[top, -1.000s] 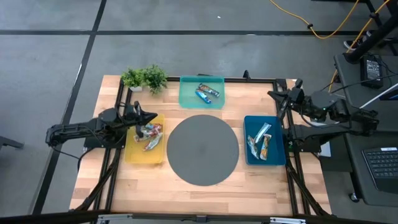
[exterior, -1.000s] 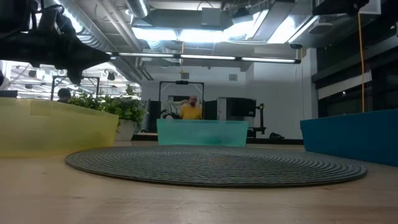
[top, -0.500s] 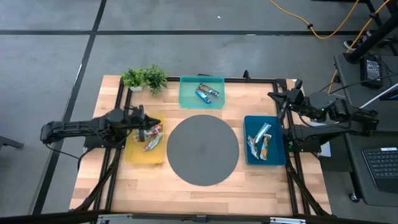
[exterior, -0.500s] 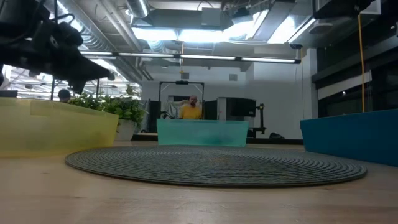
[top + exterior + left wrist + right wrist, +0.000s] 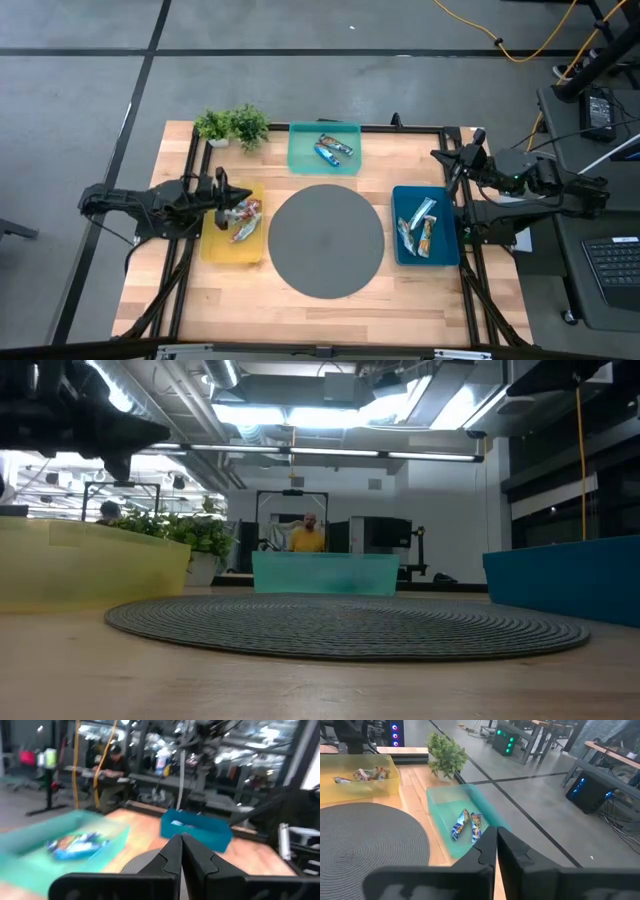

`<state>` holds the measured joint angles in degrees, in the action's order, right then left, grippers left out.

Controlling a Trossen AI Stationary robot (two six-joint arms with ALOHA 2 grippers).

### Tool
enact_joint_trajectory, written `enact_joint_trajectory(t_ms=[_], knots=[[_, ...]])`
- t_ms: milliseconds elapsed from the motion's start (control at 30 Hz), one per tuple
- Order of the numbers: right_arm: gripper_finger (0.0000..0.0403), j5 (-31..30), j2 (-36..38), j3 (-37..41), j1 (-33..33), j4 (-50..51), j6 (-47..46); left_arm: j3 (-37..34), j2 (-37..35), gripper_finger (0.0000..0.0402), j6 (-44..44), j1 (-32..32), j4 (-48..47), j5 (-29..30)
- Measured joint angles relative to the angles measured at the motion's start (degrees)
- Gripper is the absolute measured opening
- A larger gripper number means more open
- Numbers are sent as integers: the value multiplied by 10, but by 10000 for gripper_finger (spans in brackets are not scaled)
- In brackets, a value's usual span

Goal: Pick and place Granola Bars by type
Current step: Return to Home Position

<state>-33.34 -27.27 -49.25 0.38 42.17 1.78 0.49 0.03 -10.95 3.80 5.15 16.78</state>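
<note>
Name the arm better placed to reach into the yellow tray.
Left. The left gripper hangs over the yellow tray; the right gripper sits by the blue tray, across the mat.

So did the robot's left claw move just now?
Yes. The left gripper has shifted a little over the yellow tray.

mat [image 5: 325, 240]: dark grey, ringed weave
left tray [image 5: 212, 252]: yellow
left bars [image 5: 243, 213]: reddish multicolour
middle tray [image 5: 300, 160]: teal
middle bars [image 5: 332, 150]: blue
right tray [image 5: 447, 250]: deep blue
right bars [image 5: 417, 225]: silvery-white
</note>
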Motion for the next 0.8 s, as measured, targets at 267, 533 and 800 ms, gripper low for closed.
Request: enact_joint_trajectory(t_ms=[267, 533, 800], knots=[[8, 0, 0, 0, 0, -1, 10, 0, 1, 2, 50, 56, -13, 68], [15, 0, 0, 0, 0, -8, 14, 0, 1, 3, 144, 56, -12, 73], [14, 0, 0, 0, 0, -8, 10, 0, 1, 3, 134, 55, -9, 199]])
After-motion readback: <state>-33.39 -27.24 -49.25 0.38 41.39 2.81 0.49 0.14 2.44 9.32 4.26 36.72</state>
